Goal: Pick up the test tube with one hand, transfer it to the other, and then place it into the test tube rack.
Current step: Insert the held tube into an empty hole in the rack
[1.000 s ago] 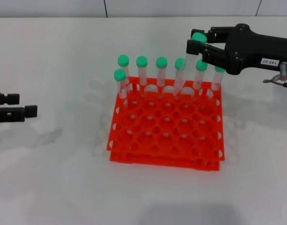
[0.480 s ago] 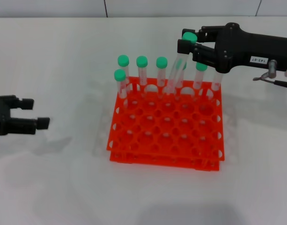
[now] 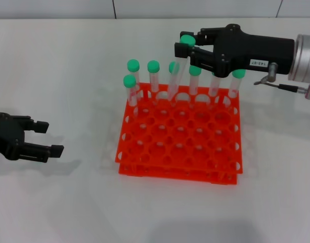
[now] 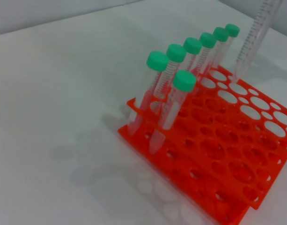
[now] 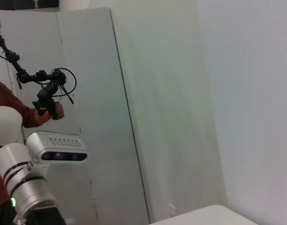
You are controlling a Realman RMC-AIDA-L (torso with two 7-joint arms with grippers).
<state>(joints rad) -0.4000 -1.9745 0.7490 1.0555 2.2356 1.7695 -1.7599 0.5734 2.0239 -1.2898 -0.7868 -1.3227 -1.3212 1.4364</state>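
Left pincer (image 3: 41, 137) sits at lower left of the head view, low over the tabletop (image 3: 63, 202), fingers spread, holding nothing, well apart from the test tube rack (image 3: 180, 136).

Rack is centre frame, bright orange, two tiers. Seven other green-capped tubes (image 3: 153, 81) stand along its back rows.

Right pincer (image 3: 187, 46), upper right of centre, white label on its body, is clenched on the test tube (image 3: 178, 71) just under the green cap. Tube hangs tilted, lower end over the back row of holes; whether the tip is already in a hole, can't tell.

Progress guess: pickup and handover look finished, since the labelled pincer has the tube. Left: seat it in a free hole, let go.

Tabletop plain white, matte, faint shadows, pale wall at the top edge. Right wrist view shows pale panels and a person in red at far left.
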